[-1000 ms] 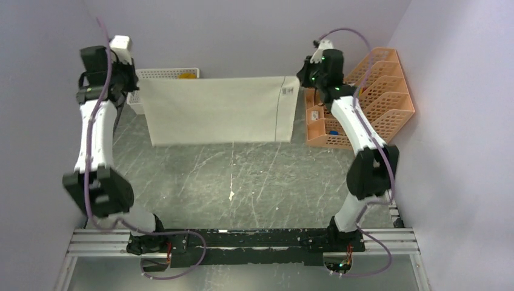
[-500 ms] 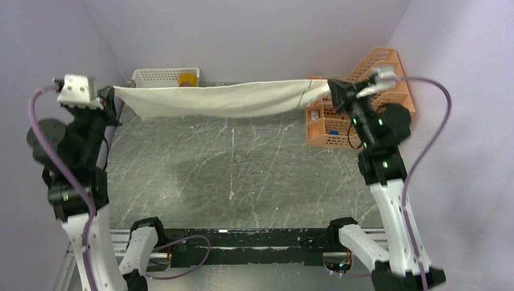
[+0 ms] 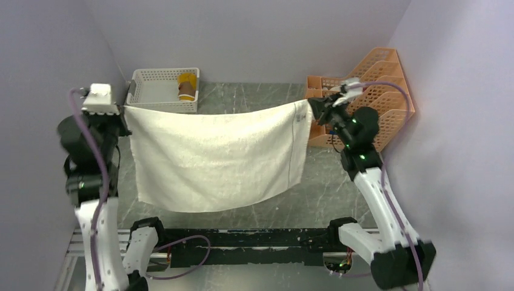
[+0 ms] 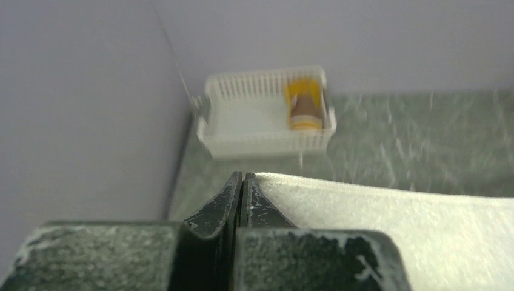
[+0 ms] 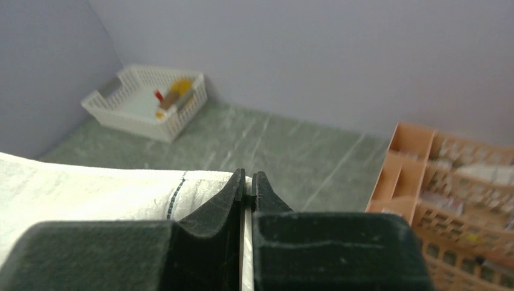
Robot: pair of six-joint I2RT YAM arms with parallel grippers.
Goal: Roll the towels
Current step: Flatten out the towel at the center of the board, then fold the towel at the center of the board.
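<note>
1. Cream towel (image 3: 212,160): hanging spread above table (image 3: 254,92), long axis running 9 to 3 o'clock, free edge drooping toward 6.
2. Clamped by left gripper (image 3: 124,110) on the 9 o'clock top corner, by right gripper (image 3: 312,108) on the 3 o'clock one; both pinched tight on cloth.
3. Shared equally, neither arm nearer; probably needs lowering flat toward 6 before rolling.
4. Yellow towel (image 3: 188,86): rolled, in basket (image 3: 159,100) at 11 o'clock.

The cream towel (image 3: 212,157) is hanging in front of much of the table (image 3: 330,182), its corners are lying hidden inside the left gripper (image 4: 241,179) and right gripper (image 5: 248,179), and the contents of the orange organizer (image 5: 418,159) are showing only as blur
</note>
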